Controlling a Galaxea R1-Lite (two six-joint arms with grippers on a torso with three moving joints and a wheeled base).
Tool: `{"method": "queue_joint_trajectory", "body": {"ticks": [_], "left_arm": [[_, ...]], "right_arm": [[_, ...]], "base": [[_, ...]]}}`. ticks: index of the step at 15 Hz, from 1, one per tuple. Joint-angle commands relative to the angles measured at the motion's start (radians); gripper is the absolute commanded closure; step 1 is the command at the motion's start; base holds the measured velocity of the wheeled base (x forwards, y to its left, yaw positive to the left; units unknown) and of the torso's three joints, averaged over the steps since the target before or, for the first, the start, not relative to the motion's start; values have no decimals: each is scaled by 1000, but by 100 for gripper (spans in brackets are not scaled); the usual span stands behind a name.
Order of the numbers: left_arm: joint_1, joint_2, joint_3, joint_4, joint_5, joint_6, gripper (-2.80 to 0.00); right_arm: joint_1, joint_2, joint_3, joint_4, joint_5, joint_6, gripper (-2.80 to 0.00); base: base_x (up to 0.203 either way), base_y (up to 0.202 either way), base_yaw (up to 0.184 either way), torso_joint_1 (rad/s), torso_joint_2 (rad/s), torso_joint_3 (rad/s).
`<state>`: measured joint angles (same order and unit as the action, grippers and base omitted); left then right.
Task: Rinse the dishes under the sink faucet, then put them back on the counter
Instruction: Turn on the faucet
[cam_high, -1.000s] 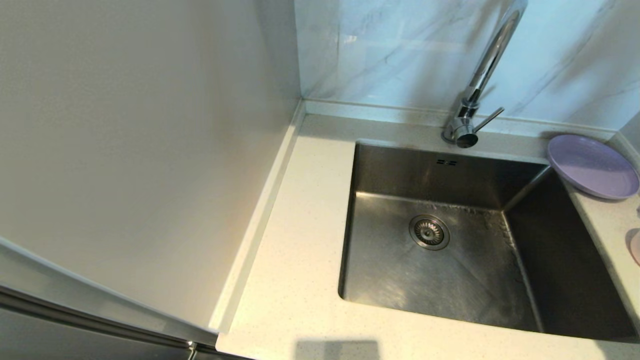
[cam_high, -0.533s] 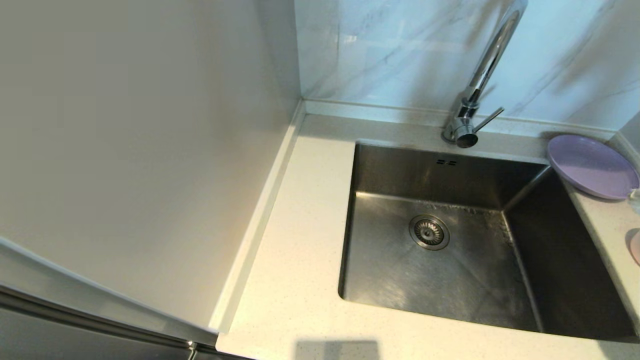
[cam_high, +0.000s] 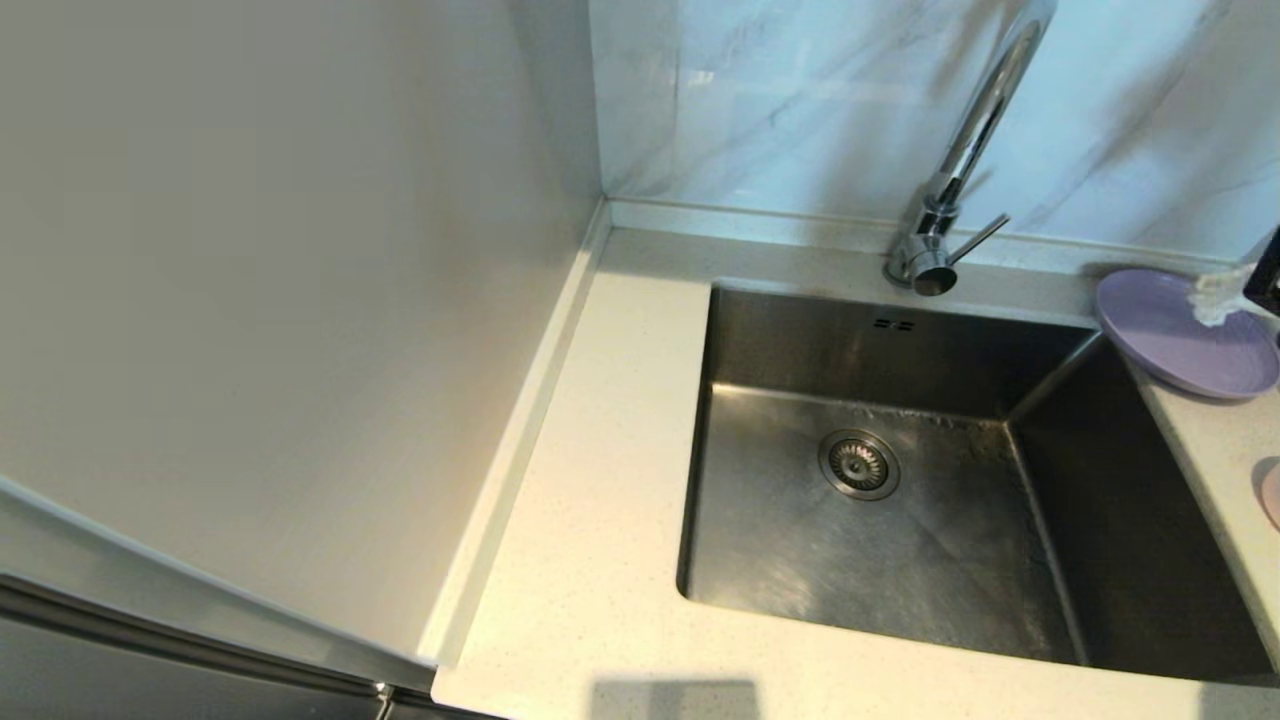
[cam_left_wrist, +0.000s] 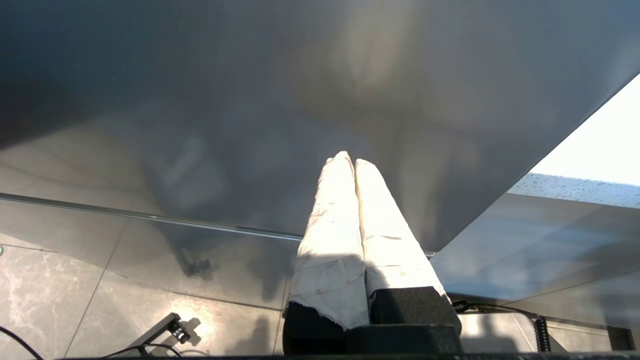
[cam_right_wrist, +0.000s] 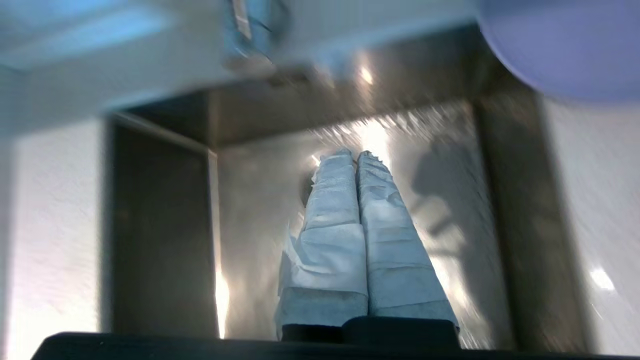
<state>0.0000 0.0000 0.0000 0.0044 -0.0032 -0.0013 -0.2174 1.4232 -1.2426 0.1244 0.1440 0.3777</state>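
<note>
The lavender plate (cam_high: 1180, 335) lies on the counter (cam_high: 610, 420) at the sink's back right corner, also in the right wrist view as the plate (cam_right_wrist: 565, 45). A sliver of the pale cup (cam_high: 1271, 495) shows at the right edge. My right gripper (cam_high: 1215, 300) enters from the right above the plate, its white-wrapped fingers shut and empty; in its own view the right gripper (cam_right_wrist: 353, 152) points over the steel sink (cam_right_wrist: 280, 200). The chrome faucet (cam_high: 955, 165) stands behind the sink (cam_high: 800, 560). My left gripper (cam_left_wrist: 348, 159) is parked low beside a grey cabinet panel, shut.
A plain wall panel (cam_high: 280, 300) rises along the counter's left side. Marbled tiles (cam_high: 800, 100) back the faucet. The drain strainer (cam_high: 858, 464) sits in the sink floor. A raised lip (cam_high: 520, 420) edges the counter.
My right gripper has come into the head view from the right edge and now hangs over the plate's right rim. Plate, cup and faucet have not moved.
</note>
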Motion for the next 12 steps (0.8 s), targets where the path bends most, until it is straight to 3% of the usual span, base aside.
{"method": "queue_joint_trajectory", "body": {"ticks": [1,5,12], "left_arm": [[0,0,0,0,0,0,0],[0,0,0,0,0,0,0],[0,0,0,0,0,0,0]], "right_arm": [[4,61,-11,-75,67,1,0],[4,116,-10,-229,183,-2,0],[6,185,-42,-279,203,-25,0]], "base": [[0,0,0,0,0,0],[0,0,0,0,0,0],[0,0,0,0,0,0]]}}
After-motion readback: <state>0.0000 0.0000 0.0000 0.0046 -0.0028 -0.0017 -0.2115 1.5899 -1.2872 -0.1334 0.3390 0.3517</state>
